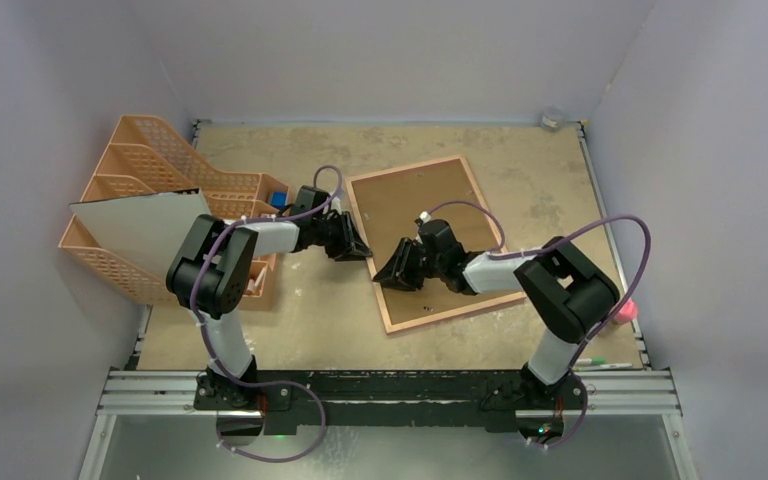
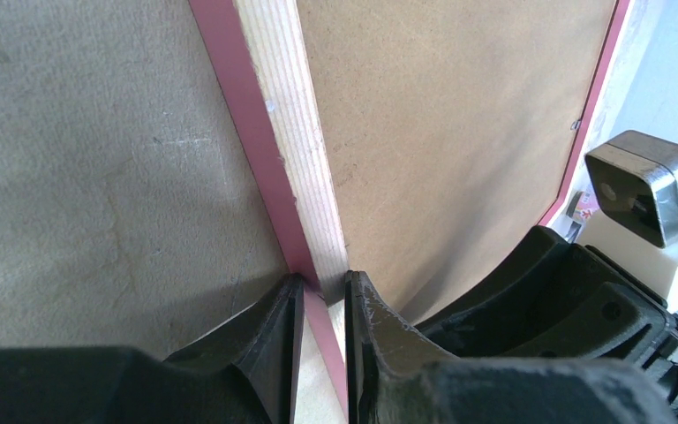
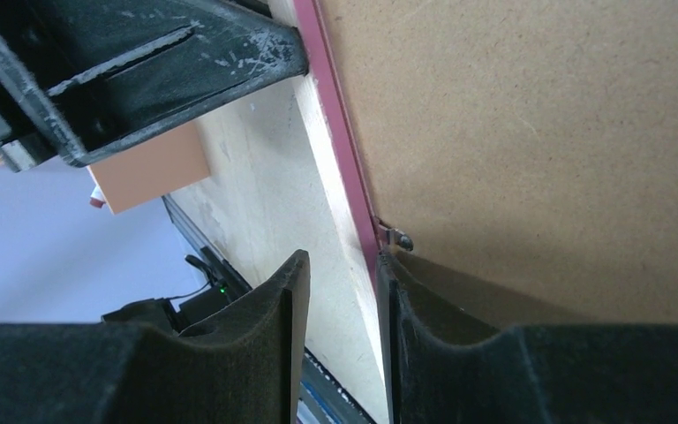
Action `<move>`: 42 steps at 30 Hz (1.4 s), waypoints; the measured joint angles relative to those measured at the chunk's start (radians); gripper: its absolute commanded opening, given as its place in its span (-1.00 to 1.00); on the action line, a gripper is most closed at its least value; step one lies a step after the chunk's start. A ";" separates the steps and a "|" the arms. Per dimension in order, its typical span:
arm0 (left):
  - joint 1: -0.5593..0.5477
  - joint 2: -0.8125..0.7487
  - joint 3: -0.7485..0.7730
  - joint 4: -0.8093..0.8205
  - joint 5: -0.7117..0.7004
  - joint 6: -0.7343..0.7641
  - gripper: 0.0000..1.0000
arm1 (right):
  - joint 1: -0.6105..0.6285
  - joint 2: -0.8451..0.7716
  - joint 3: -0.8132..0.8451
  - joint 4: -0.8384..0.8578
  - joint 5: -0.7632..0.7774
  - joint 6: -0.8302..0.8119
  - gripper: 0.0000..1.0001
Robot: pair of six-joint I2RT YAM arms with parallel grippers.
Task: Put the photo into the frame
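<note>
The frame (image 1: 405, 169) lies reverse side up in the middle of the table, with a brown backing board (image 1: 410, 205) inside its rim. My left gripper (image 1: 358, 248) is at the frame's left edge. In the left wrist view it (image 2: 324, 281) is shut on the pink and pale wood rim (image 2: 291, 115). My right gripper (image 1: 388, 280) is at the near left part of the frame. It (image 3: 342, 261) stands open astride the rim (image 3: 340, 132): one finger lies on the board beside a small metal tab (image 3: 397, 238), the other stands off the rim's outer side. The photo is not in view.
An orange mesh file organiser (image 1: 160, 190) stands at the left, with a greyish-white sheet (image 1: 140, 230) leaning in it and a small blue thing (image 1: 278, 198) beside it. A pink object (image 1: 625, 310) sits at the table's right edge. Walls close in on three sides.
</note>
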 measured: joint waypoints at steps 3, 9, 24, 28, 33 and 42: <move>0.000 0.000 0.002 -0.004 0.000 0.001 -0.65 | 0.000 -0.033 -0.012 -0.004 0.001 -0.005 -0.25; 0.000 0.000 0.014 -0.026 -0.005 0.010 -0.63 | 0.000 -0.140 -0.011 -0.021 0.014 -0.032 -0.24; 0.000 0.000 0.020 -0.038 -0.007 0.012 -0.64 | 0.000 0.024 0.116 -0.079 0.088 -0.129 -0.24; 0.000 0.000 0.021 -0.039 -0.007 0.012 -0.64 | 0.000 0.040 0.116 -0.085 0.085 -0.139 -0.24; 0.000 0.000 0.021 -0.040 -0.008 0.012 -0.64 | 0.000 0.043 0.116 -0.080 0.068 -0.152 -0.25; 0.000 0.000 0.022 -0.042 -0.008 0.012 -0.64 | 0.000 0.053 0.092 -0.045 0.000 -0.165 -0.27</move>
